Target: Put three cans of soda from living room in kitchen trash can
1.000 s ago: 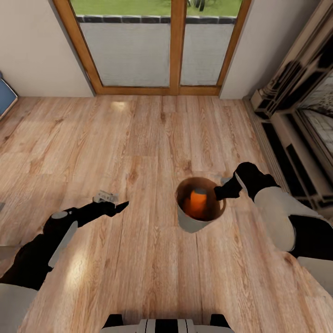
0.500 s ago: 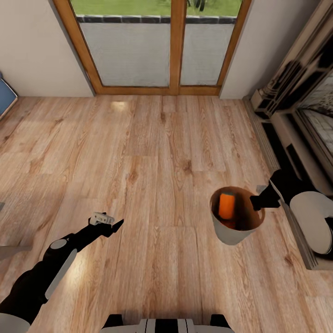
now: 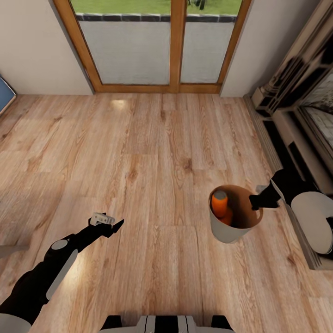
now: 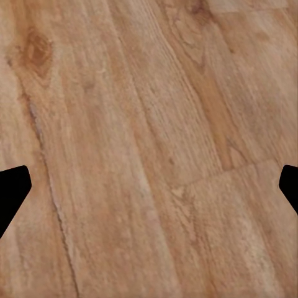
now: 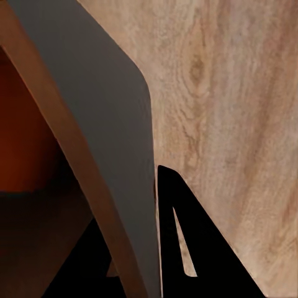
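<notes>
Right gripper (image 3: 257, 200) is clamped on the rim of the tash can (image 3: 226, 231); in the right wrist view one finger sits outside the grey wall (image 5: 118, 143) and the other is inside against the coppery lining. I carry the tash can above the wood floor (image 3: 152, 152). At least one can of soda (image 3: 219, 203), probably two, lies tilted inside against the wall farthest from my gripper. Left gripper (image 3: 108, 223) hangs free over the floor, well apart from the tash can, jaws spread with nothing between them.

Judgement: the step in hand is transport of the tash can. A rim pinch is a weak hold, so I should keep the tash can level, move slowly, and avoid sudden turns that would shift the load or tip it out.

Surroundings, relative to the tash can: the stone fireplace (image 3: 300, 115) and its hearth ledge stand just beside it on my right-arm side, the nearest collision risk. Wood-framed glass doors (image 3: 171, 41) lie well beyond it. Floor toward my left arm is open.
</notes>
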